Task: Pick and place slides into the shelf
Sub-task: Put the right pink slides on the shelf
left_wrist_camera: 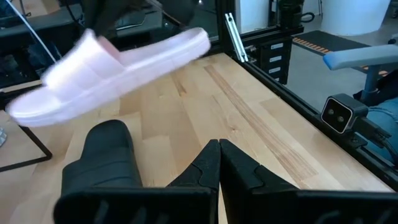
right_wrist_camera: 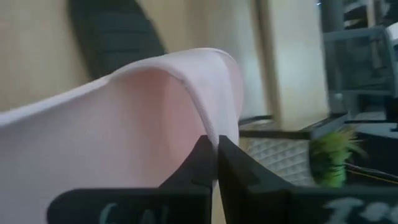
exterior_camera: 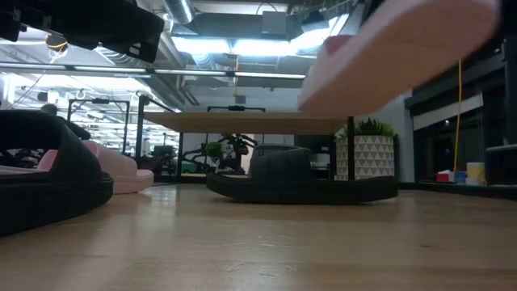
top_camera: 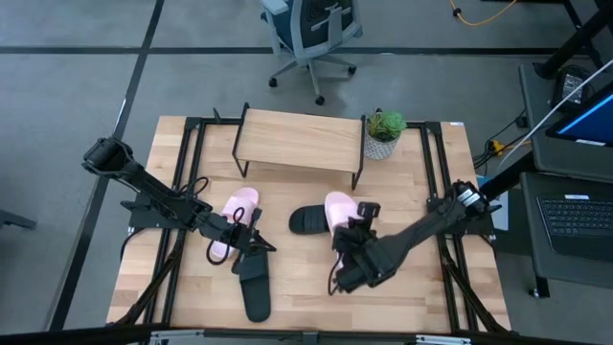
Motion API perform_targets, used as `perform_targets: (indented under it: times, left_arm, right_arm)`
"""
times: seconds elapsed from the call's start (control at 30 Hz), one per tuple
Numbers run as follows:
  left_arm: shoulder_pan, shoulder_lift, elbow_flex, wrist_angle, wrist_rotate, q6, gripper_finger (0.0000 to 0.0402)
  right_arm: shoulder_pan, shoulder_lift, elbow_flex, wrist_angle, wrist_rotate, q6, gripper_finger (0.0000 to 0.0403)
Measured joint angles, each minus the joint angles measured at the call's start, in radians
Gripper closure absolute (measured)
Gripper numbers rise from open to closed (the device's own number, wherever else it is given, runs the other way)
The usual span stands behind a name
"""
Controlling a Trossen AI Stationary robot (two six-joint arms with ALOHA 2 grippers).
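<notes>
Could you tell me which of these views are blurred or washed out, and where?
Right wrist view: the pink slide in the right gripper fills the frame, soft and close. Left wrist view: that lifted slide is smeared, the wooden table sharp. Low view: ceiling lights glare; the black slide looks dark. High view: evenly lit.

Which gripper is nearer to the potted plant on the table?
The right. The right gripper, shut on a pink slide, is in front of the potted plant, a little to its left. The left gripper is much farther left, over a black slide.
</notes>
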Motion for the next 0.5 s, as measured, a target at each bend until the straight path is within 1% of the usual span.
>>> perform_targets:
  times: [0.07, 0.23, 0.37, 0.5]
  left_arm:
    - [0.000, 0.000, 0.000, 0.000, -0.010, -0.013, 0.0401]
    - [0.000, 0.000, 0.000, 0.000, -0.102, -0.034, 0.0402]
    - [0.025, 0.000, 0.000, 0.000, -0.104, -0.031, 0.0401]
    - [0.091, -0.013, 0.000, 0.003, -0.104, 0.015, 0.0401]
  right_arm:
    - [-0.021, -0.020, 0.000, 0.001, 0.014, -0.038, 0.0394]
    - [-0.087, -0.067, 0.000, 0.002, 0.046, -0.136, 0.0394]
    - [-0.149, -0.108, 0.000, 0.010, 0.075, -0.213, 0.0394]
    - [-0.225, -0.145, 0.000, 0.034, 0.080, -0.276, 0.0394]
